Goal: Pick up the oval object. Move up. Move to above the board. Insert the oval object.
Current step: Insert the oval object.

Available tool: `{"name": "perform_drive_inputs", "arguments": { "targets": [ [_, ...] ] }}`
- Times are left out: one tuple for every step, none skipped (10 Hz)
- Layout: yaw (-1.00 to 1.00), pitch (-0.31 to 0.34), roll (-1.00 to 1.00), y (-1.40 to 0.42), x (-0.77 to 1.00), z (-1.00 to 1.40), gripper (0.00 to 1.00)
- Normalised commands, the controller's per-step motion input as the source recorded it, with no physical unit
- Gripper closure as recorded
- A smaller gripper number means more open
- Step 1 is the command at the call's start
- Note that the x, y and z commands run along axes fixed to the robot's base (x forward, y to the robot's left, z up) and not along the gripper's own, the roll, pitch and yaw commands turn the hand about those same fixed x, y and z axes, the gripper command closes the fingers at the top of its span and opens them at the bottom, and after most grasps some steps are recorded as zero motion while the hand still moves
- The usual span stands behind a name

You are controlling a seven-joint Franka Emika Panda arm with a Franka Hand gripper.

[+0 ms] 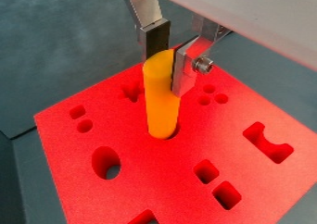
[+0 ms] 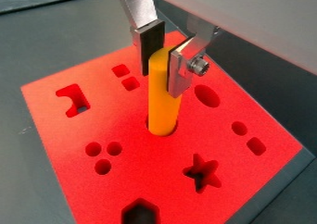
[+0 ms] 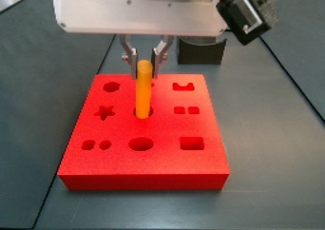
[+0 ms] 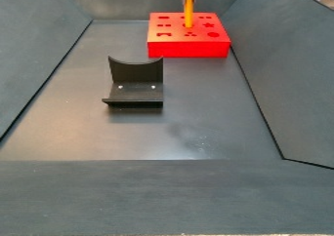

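Observation:
The oval object (image 1: pixel 161 98), a slim orange-yellow peg, stands upright with its lower end in a cut-out near the middle of the red board (image 1: pixel 124 186). My gripper (image 1: pixel 170 66) is shut on the peg's upper end, one finger on each side. Both wrist views show this; the peg (image 2: pixel 162 103) and gripper (image 2: pixel 165 72) sit over the board (image 2: pixel 74 130). In a side view the gripper (image 3: pixel 143 61) holds the peg (image 3: pixel 143 91) vertical over the board (image 3: pixel 162 169). The far side view shows the peg (image 4: pixel 188 8) above the board (image 4: pixel 196 47).
The board has star, round, square and oval cut-outs around the peg. The dark fixture (image 4: pixel 133 82) stands on the grey floor apart from the board, and it shows behind the board in a side view (image 3: pixel 203 51). Sloping grey walls enclose the floor.

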Motion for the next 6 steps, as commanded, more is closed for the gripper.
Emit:
{"name": "perform_drive_inputs", "arguments": {
  "targets": [
    [0.00,-0.236,0.00,0.00,0.00,-0.52,1.00],
    [0.00,-0.300,0.01,-0.02,0.00,-0.64,1.00],
    [-0.01,-0.220,0.06,-0.03,0.00,-0.72,1.00],
    [-0.04,-0.184,0.07,-0.02,0.00,-0.74,1.00],
    [-0.05,-0.213,0.05,-0.02,0.00,-0.75,1.00],
    [-0.05,-0.219,0.05,-0.03,0.00,-0.75,1.00]
  ]
}}
